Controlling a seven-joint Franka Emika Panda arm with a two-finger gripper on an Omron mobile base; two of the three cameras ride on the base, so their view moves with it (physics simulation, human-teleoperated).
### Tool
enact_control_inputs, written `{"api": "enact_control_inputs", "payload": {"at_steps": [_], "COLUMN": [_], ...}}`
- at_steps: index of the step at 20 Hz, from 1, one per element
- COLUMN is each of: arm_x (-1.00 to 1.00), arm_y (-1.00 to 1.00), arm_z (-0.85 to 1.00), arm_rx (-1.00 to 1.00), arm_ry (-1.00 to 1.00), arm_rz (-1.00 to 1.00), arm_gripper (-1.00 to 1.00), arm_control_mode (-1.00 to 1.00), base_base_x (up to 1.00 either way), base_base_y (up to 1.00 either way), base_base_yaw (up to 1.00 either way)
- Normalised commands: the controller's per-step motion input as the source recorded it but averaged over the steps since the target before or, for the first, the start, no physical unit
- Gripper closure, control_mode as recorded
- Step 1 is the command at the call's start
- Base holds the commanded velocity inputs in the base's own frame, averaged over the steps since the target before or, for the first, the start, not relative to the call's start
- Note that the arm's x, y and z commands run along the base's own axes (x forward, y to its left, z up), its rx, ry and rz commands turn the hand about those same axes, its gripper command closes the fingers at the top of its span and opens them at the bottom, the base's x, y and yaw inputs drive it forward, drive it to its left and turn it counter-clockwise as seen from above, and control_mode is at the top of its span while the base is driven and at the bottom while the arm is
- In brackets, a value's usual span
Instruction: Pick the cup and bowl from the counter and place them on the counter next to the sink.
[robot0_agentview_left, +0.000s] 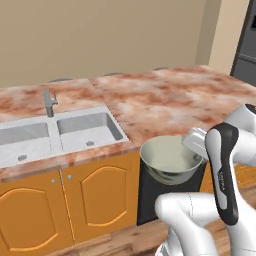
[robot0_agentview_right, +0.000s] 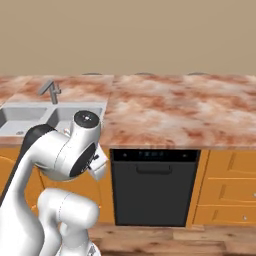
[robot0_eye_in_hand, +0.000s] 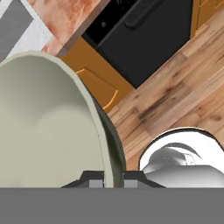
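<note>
Bowl (robot0_eye_in_hand: 43, 127) seemingly in claw (robot0_eye_in_hand: 113, 180)

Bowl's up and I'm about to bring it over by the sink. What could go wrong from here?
The gripper pinches only the bowl's rim, so a quick swing might twist it loose. It hangs off the counter's front edge, above the wooden floor, so a slip there would drop it. Released too far left, it may land in the sink rather than beside it.
</note>
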Motion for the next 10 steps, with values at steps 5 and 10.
{"api": "enact_control_inputs", "payload": {"at_steps": [5, 10], "arm_x": [0.0, 0.0], "arm_y": [0.0, 0.0], "arm_z": [0.0, 0.0], "arm_rx": [0.0, 0.0], "arm_ry": [0.0, 0.0], "arm_rz": [0.0, 0.0], "arm_gripper": [1.0, 1.0], "arm_control_mode": [1.0, 1.0], "base_base_x": [0.56, 0.25], "base_base_y": [-0.19, -0.09], "base_base_yaw": [-0.04, 0.04]}}
